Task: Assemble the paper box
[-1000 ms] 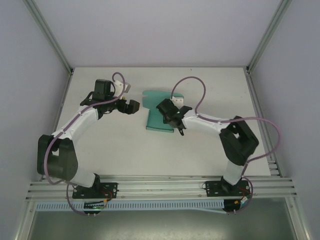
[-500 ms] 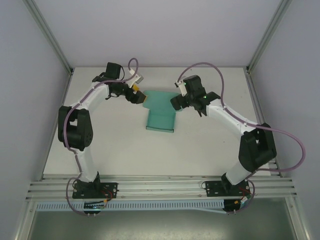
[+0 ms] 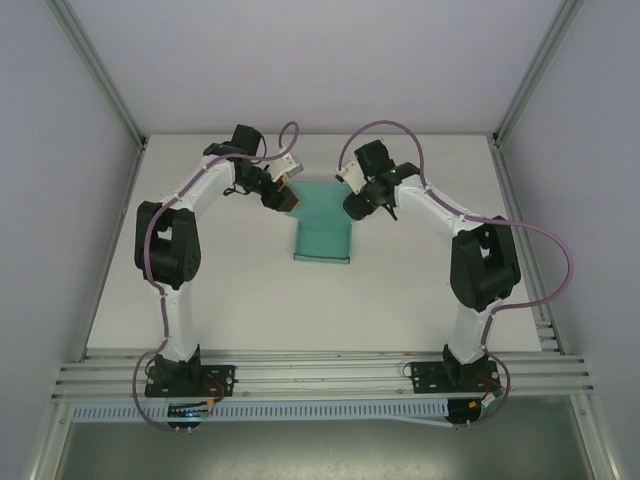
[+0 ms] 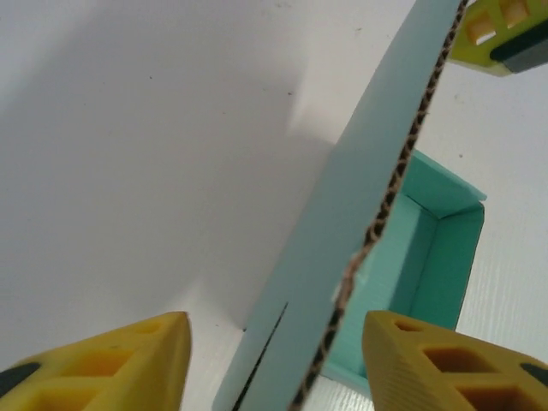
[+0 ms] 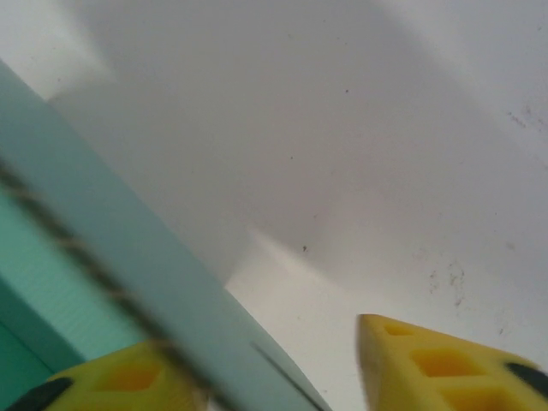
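Paper box (image 3: pixel 322 228) corners under left hand (image 3: pixel 284 196), right hand (image 3: pixel 352 204)

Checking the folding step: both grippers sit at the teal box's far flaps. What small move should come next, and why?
Probably close both grippers. The left gripper straddles one upright flap of the paper box with gaps on both sides; the right gripper has the other flap between its fingers, with a gap on one side. Neither clamps yet.
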Robot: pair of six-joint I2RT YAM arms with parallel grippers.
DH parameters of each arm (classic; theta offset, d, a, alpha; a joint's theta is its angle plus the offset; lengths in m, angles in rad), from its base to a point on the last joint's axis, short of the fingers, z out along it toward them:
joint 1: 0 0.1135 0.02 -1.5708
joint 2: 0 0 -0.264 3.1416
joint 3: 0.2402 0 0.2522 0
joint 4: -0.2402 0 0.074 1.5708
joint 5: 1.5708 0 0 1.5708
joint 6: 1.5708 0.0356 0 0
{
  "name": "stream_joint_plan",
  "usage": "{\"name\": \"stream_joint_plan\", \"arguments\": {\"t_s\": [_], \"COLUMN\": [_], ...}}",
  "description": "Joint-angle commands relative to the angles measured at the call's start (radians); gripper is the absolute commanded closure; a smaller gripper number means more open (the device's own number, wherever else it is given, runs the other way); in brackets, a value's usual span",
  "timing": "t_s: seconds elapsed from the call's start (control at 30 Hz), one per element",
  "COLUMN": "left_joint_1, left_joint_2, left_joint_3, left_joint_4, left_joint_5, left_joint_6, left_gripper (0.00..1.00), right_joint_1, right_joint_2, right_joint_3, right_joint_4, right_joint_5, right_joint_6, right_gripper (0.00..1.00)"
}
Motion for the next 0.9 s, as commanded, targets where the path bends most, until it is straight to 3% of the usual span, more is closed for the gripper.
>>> {"name": "stream_joint_plan", "arguments": {"t_s": [0.0, 0.2, 0.33, 0.47, 0.63, 0.87], "left_joint_1": [-0.004, -0.016, -0.034, -0.054, -0.07, -0.116], "left_joint_2": [0.02, -0.007, -0.032, -0.069, -0.08, -0.032], "left_joint_3": [0.037, 0.001, -0.025, -0.063, -0.037, 0.097], "left_joint_4": [-0.078, -0.061, -0.003, 0.08, 0.137, 0.161], "left_joint_5": [-0.023, -0.056, -0.103, -0.2, -0.298, -0.427], "left_joint_6": [0.06, 0.072, 0.037, -0.021, -0.153, -0.511], "left_gripper": [0.55, 0.74, 0.99, 1.0, 1.0, 1.0], "right_joint_1": [-0.008, -0.01, -0.009, -0.004, 0.002, 0.019], "right_joint_2": [-0.001, 0.004, 0.011, -0.003, -0.037, -0.029], "right_joint_3": [0.027, 0.046, 0.06, 0.055, 0.055, 0.061], "right_joint_4": [-0.048, -0.066, -0.084, -0.063, 0.002, 0.148], "right_joint_5": [-0.007, -0.027, -0.038, 0.004, 0.072, 0.068], "right_joint_6": [-0.012, 0.003, 0.033, 0.104, 0.283, 0.692], "right_gripper": [0.59, 0.83, 0.92, 1.0, 1.0, 1.0]}}
